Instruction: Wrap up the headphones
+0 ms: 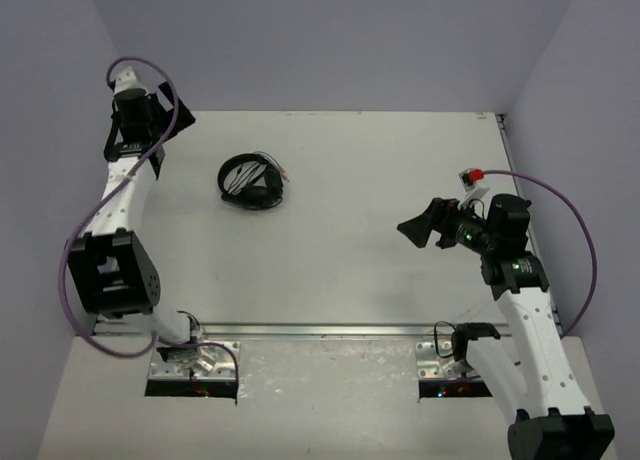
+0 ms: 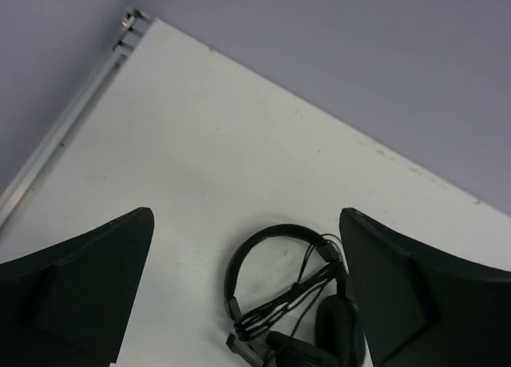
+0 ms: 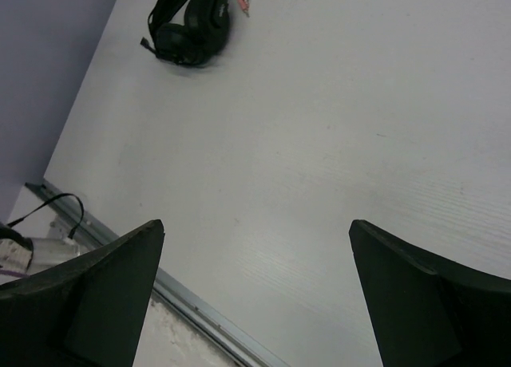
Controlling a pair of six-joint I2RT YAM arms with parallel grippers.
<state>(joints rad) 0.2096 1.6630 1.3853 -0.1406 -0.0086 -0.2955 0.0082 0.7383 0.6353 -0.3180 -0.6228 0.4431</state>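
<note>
L gripper (image 2: 245,217) agape, headphones (image 2: 335,325) ahead, untouched.

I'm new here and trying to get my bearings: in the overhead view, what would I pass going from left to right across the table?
left gripper → headphones → right gripper

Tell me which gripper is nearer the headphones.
The left gripper, at the far left; the headphones lie close by it, the right gripper much farther off.
</note>
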